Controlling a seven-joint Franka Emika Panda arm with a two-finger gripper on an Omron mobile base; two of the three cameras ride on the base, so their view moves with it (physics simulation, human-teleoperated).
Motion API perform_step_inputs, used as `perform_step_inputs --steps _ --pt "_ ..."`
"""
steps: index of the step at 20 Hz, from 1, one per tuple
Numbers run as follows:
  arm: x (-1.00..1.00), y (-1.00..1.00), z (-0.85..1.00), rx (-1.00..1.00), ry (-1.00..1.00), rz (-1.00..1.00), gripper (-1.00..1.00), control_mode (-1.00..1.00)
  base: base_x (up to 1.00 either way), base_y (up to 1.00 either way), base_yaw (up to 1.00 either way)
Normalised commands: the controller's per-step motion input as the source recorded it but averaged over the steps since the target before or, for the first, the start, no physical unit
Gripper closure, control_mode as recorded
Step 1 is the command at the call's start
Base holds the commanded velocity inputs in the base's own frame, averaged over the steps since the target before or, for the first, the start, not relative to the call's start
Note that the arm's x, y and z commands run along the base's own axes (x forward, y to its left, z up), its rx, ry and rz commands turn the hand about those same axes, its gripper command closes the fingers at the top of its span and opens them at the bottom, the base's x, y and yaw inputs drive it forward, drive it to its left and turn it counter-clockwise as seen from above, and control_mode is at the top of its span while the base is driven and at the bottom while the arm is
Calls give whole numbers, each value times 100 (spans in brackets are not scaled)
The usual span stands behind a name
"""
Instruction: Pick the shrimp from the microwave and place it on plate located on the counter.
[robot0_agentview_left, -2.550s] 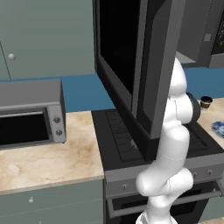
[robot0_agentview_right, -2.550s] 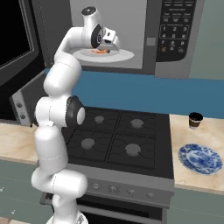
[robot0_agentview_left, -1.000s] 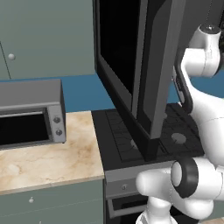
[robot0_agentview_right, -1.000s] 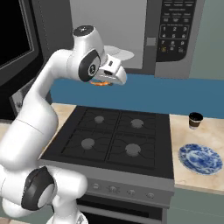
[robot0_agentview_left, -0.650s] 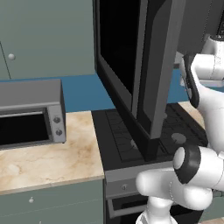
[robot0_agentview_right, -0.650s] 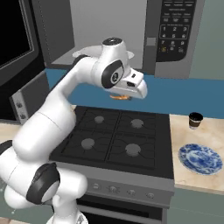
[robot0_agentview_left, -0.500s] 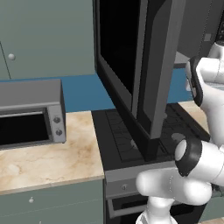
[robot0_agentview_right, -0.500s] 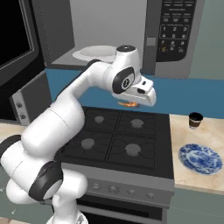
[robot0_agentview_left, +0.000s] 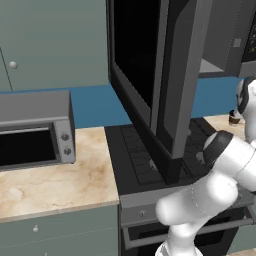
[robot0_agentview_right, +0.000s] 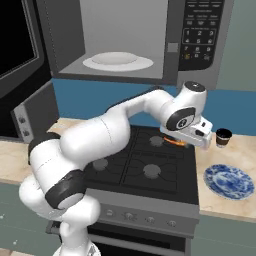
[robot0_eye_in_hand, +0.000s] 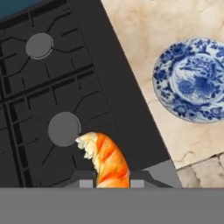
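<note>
The orange-and-white shrimp (robot0_eye_in_hand: 106, 159) hangs between my gripper's (robot0_eye_in_hand: 112, 180) fingertips, held above the right edge of the black stovetop (robot0_eye_in_hand: 52, 92). From the right base view the gripper (robot0_agentview_right: 183, 141) is shut on the shrimp (robot0_agentview_right: 174, 142), high over the stove's front right burner area. The blue-and-white plate (robot0_agentview_right: 229, 181) lies on the beige counter (robot0_agentview_right: 239, 153) to the gripper's right; it also shows as the plate (robot0_eye_in_hand: 195, 78) on the counter (robot0_eye_in_hand: 148, 30) in the hand view. The microwave (robot0_agentview_right: 200, 35) stands open above, door (robot0_agentview_left: 165, 75) swung out.
A white turntable dish (robot0_agentview_right: 117, 61) sits inside the microwave. A dark cup (robot0_agentview_right: 222, 137) stands on the counter just right of the gripper, behind the plate. A silver countertop oven (robot0_agentview_left: 35, 130) stands on the left counter (robot0_agentview_left: 55, 177).
The arm has swung out of the microwave, to the right and down, carrying the shrimp over the stove's right side close to the plate.
</note>
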Motion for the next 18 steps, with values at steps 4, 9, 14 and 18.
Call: perform_step_inputs --steps 4,9,14,18 --pt "0 -97 -56 0 0 0 100 -100 0 0 0" --pt "0 -84 -63 0 1 0 100 -100 0 0 0" --pt "0 -71 -59 0 0 0 100 -100 0 0 0" --pt "23 -29 -26 0 2 0 100 -100 0 0 0"
